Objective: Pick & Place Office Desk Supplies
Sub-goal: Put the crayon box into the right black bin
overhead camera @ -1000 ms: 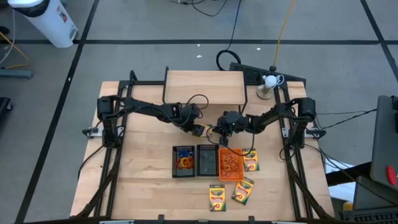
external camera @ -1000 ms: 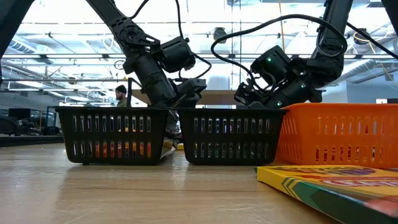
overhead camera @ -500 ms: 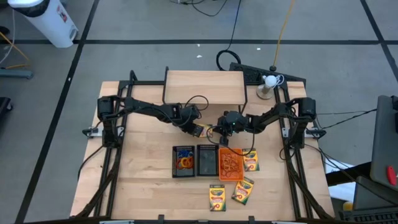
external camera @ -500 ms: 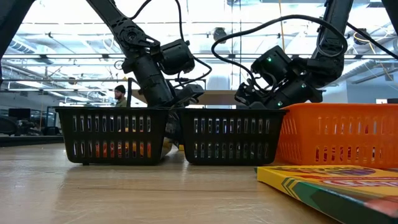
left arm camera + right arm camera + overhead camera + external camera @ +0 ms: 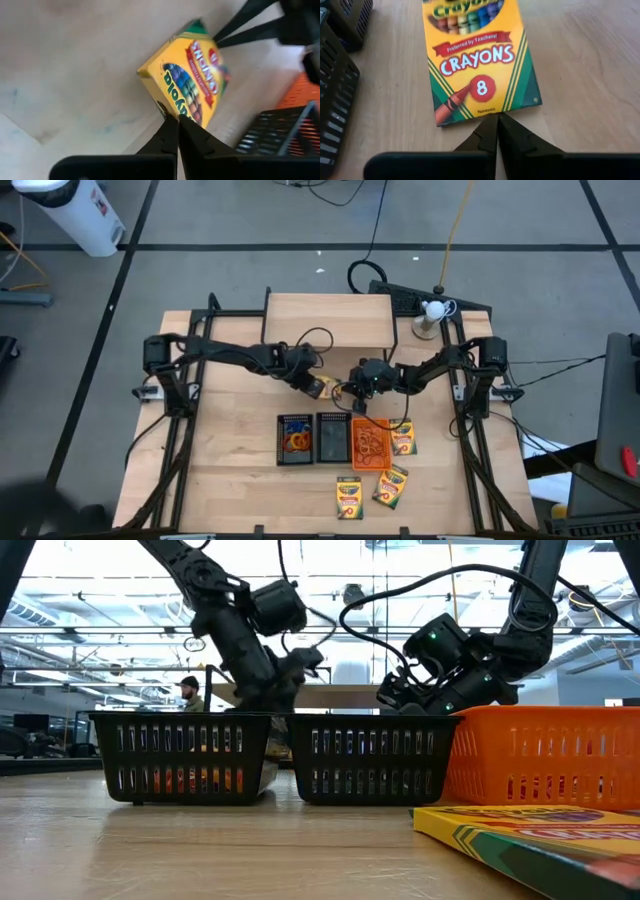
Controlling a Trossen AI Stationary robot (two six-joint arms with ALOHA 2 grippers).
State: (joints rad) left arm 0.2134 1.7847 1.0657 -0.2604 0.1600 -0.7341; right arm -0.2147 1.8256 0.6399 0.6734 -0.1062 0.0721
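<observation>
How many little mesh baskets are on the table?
3, side by side in a row: left black tray, middle black tray, orange tray on the right. None appear hidden.

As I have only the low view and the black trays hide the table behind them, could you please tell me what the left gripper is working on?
Observer: The left gripper is shut on one end of a crayon box and is lifting that end off the table.
Operator: Where is the right gripper?
Observer: The right gripper is also shut and points at the same box's opposite end, just short of it.
Operator: Is anything in the trays?
Observer: From above, the left black tray holds rubber bands.
</observation>
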